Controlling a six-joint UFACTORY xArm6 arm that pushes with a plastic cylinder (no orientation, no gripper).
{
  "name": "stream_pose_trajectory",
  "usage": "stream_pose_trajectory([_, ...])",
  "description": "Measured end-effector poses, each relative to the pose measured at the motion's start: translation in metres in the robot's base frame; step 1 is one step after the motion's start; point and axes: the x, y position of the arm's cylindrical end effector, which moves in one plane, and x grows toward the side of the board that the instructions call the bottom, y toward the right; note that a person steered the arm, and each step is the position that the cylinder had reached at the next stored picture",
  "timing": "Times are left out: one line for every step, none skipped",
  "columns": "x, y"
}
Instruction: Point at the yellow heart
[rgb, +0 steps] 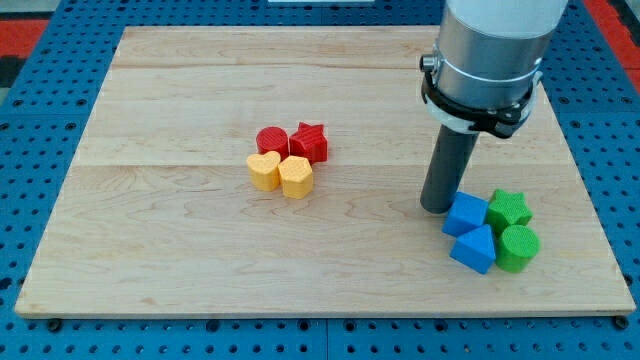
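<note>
eight blocks on the wooden board (150, 250), in two clusters. near the middle, the yellow heart (264, 170) sits at the cluster's left, touching a yellow hexagonal block (296, 176) on its right, with a red round block (271, 140) and a red star (310, 141) packed just above them. my tip (437, 208) is down on the board well to the view's right of the heart, just left of the blue cube (466, 213). beside it, a blue triangular block (474, 249), a green star (509, 209) and a green round block (519, 247). no fingers to report, just a bare rod.
</note>
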Motion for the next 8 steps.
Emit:
stream_pose_trajectory([0.005,-0.001])
stream_pose_trajectory([0.005,-0.003])
stream_pose_trajectory([0.007,-0.010])
stream_pose_trajectory([0.015,-0.050])
stream_pose_trajectory([0.016,-0.109])
stream_pose_trajectory([0.013,-0.179])
stream_pose_trajectory([-0.016,-0.219])
stream_pose_trajectory([-0.056,-0.221])
